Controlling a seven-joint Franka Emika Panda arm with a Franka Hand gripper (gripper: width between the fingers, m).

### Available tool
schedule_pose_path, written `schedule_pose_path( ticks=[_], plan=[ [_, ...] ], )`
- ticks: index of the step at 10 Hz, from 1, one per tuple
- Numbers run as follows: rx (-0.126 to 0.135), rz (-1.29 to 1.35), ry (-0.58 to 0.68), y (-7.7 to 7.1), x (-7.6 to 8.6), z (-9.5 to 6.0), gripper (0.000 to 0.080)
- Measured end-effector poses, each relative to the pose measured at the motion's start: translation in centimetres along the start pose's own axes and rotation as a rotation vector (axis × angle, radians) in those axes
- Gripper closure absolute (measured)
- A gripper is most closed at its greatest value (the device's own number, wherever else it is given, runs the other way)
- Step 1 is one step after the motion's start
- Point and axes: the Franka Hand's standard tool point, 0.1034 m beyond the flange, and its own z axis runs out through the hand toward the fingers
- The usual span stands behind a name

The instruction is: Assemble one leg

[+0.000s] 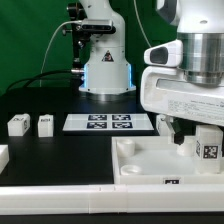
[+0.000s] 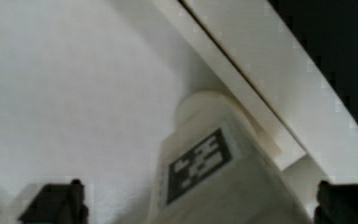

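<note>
No words or numbers can be read. Black-and-white square markers stand on the marker board, on the leg under the tool, and on two legs on the table.

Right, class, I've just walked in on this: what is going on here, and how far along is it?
A Franka arm is putting furniture together. Its gripper is down at the large white tray-like piece, on the exterior view's right, with one leg at its fingers; the wrist view shows that leg standing close against the piece's rim. The fingers are not clamped on it. Three more legs wait on the black table beside the marker board.
</note>
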Motion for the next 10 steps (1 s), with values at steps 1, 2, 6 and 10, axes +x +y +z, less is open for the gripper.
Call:
schedule_pose_path(
  ticks=[1, 2, 6, 10],
  plan=[
    [0.0, -0.06, 0.0, 0.0, 0.0, 0.01, 0.015],
    [-0.015, -0.241, 0.008, 0.12, 0.15, -0.06, 0.015],
    [-0.039, -0.714, 0.017, 0.4, 0.63, -0.24, 0.015],
    [-0.037, -0.732, 0.023, 0.14, 0.79, -0.45, 0.0174]
  ],
)
